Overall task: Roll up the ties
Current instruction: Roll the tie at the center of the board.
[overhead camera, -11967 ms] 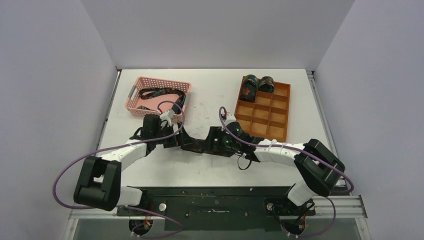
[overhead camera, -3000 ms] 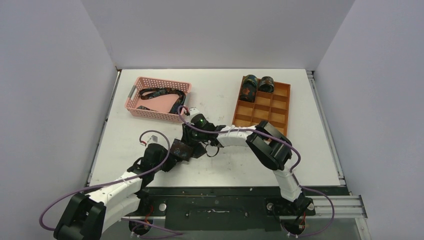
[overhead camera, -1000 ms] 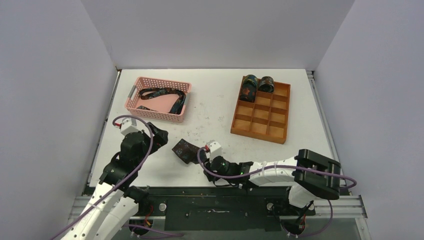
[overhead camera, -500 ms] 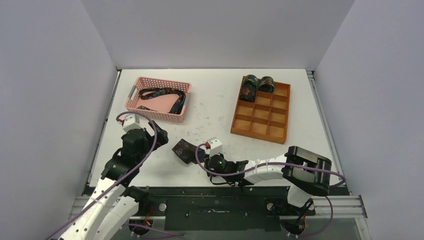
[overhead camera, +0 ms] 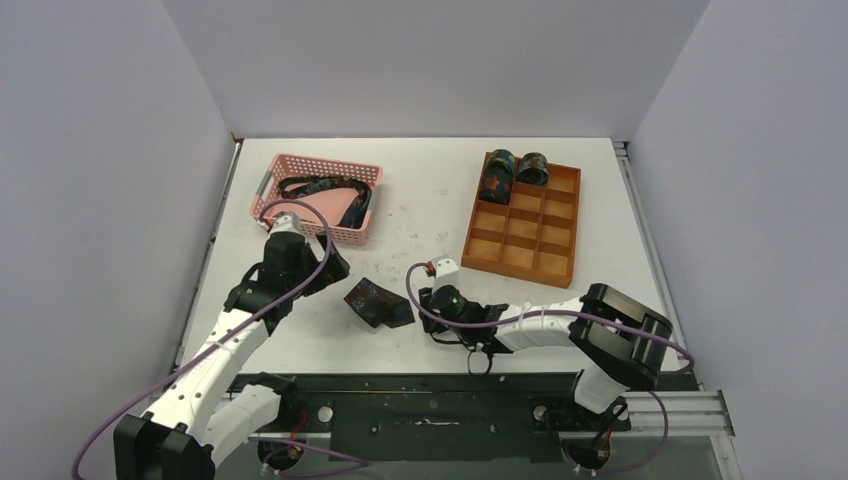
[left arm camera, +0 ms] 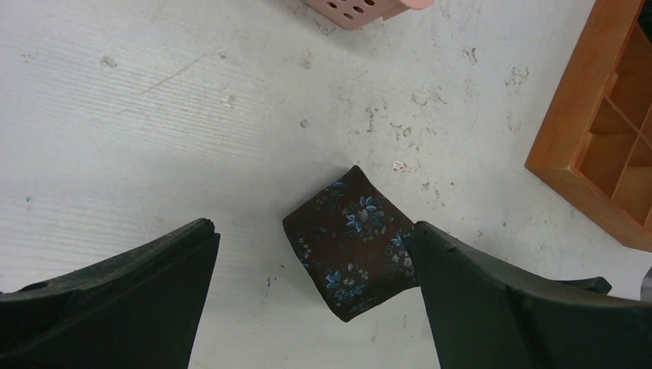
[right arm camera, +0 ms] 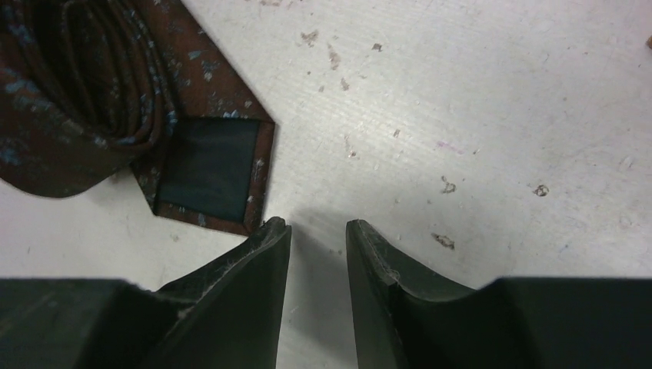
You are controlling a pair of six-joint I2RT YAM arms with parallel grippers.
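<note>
Now, on the table (overhead camera: 420, 200), the rolled tie (overhead camera: 375, 303) lies between my arms. Its loose tip (right arm camera: 207, 173) trails toward my right gripper (right arm camera: 317, 227), which sits just beside it, fingers narrowly parted and empty. My left gripper (left arm camera: 311, 231), spread wide, hangs over the rolled tie.

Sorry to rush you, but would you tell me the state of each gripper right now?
Left gripper: open wide, holding nothing; the rolled tie lies free.
Right gripper: open by a narrow gap, holding nothing.
</note>
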